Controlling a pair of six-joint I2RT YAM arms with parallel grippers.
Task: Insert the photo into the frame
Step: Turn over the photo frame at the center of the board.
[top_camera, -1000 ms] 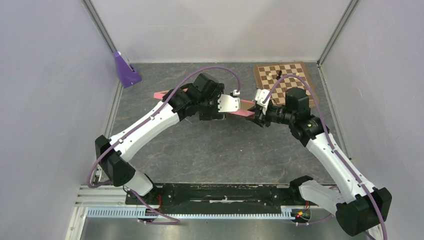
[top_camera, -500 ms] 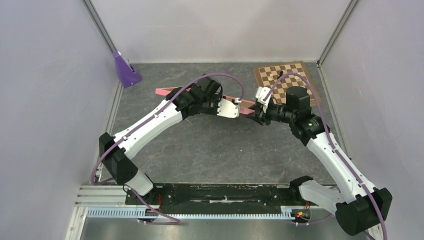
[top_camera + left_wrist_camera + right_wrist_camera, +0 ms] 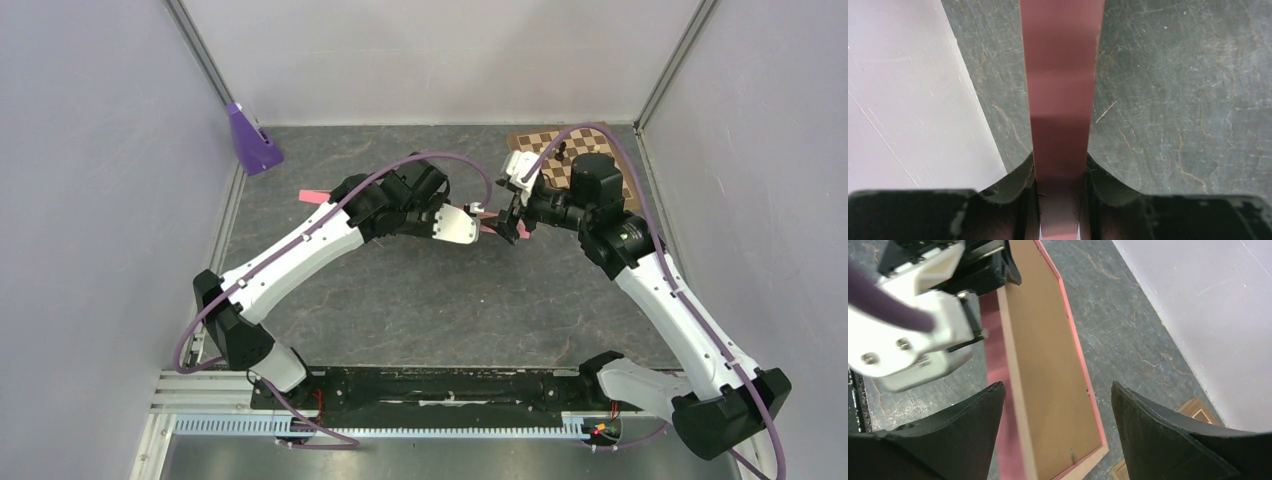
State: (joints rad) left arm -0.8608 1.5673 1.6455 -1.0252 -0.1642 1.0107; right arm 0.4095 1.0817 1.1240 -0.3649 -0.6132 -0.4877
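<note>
A thin pink frame [image 3: 1060, 75] with a tan back. The left gripper [image 3: 1060, 196] clamps its edge. The right gripper [image 3: 1057, 390] has its jaws spread apart.

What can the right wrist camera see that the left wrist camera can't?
Only the right wrist view shows the brown board inside the frame, the left arm's white wrist beside it, a chessboard corner, and the open right pincer. Only the left wrist view shows the left pincer shut on a pink strip of the frame, very close up. Both show the pink frame, the grey table and a pale wall.
</note>
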